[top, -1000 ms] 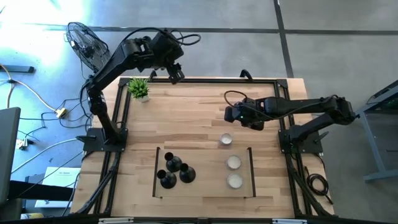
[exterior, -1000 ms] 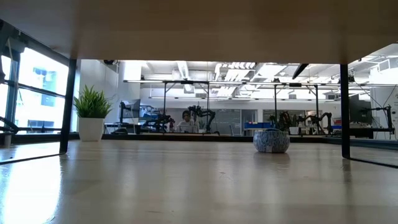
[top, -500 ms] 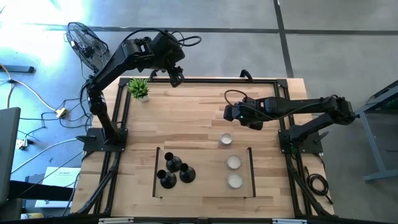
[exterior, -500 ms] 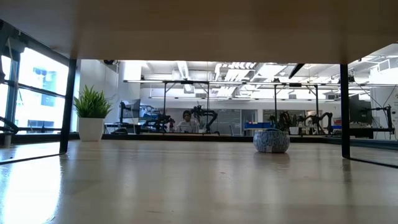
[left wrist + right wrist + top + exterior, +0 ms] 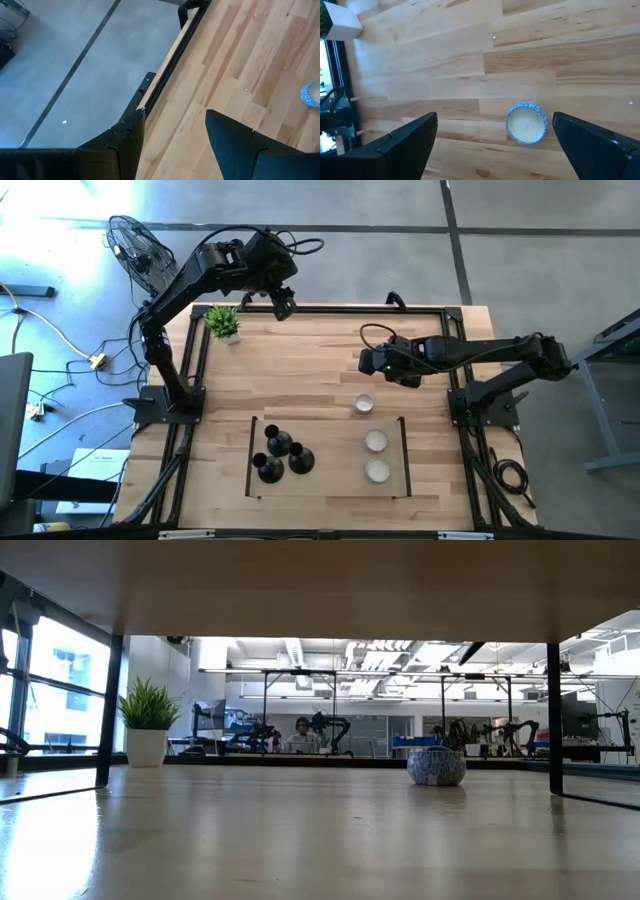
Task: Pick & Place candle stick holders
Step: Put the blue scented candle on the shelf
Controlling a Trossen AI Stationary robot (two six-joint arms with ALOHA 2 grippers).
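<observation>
Three black candle stick holders (image 5: 278, 442) (image 5: 268, 469) (image 5: 301, 460) stand close together on their round bases, on the left part of a raised wooden shelf at the table's near side. No gripper touches them. My left gripper (image 5: 283, 302) (image 5: 172, 145) hangs open high above the table's far edge, nothing between its fingers. Right of the table's middle, my right gripper (image 5: 372, 363) (image 5: 495, 150) is open above the wood. It tilts down over a blue-patterned candle (image 5: 526, 122) (image 5: 364, 404) and touches nothing. The holders are far from both grippers.
Two more white candles (image 5: 375, 441) (image 5: 377, 471) sit at the near right. A small green plant in a white pot (image 5: 223, 322) (image 5: 147, 720) stands at the far left corner. Two black strips (image 5: 253, 455) (image 5: 404, 455) are the side legs of the raised shelf, with the holders and the nearer candles between them.
My left gripper has turned a little at the wrist above the table's far edge. Nothing on the table has moved.
</observation>
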